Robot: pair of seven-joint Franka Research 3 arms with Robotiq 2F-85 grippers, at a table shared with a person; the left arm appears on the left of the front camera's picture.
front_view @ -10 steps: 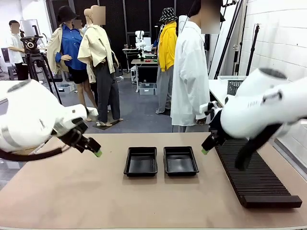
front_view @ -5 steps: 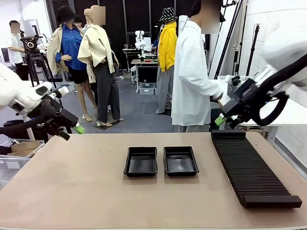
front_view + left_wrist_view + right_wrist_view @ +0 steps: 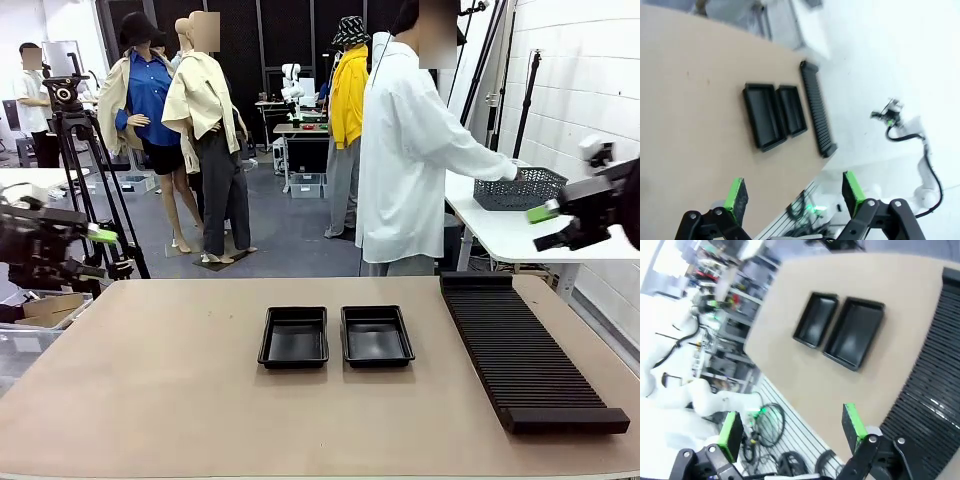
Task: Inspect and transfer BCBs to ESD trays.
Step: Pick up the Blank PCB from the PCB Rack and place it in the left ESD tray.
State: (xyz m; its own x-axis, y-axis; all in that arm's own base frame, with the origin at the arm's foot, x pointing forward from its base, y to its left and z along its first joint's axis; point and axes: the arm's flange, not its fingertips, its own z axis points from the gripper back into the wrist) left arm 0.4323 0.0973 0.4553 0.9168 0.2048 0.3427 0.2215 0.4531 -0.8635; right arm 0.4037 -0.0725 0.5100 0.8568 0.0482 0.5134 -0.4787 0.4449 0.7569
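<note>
We held both grippers wide open and empty, the left gripper (image 3: 95, 252) well left of the trays (image 3: 294, 340) and the right gripper (image 3: 547, 228) well right of them, probably to leave room. The trays lay side by side, bare. Beyond them, a person's hand (image 3: 516, 176) reached a basket (image 3: 535, 190).

Front view: your fixed camera faces across the counter (image 3: 150, 390) toward the person (image 3: 400, 170), at middle range. Left wrist view: you look past the left fingers (image 3: 736, 195), rolled, from far off. Right wrist view: you look past the right fingers (image 3: 853, 421), rolled, nearer. All three views share the ESD trays (image 3: 293, 338) and the ribbed rack (image 3: 525, 350).
</note>
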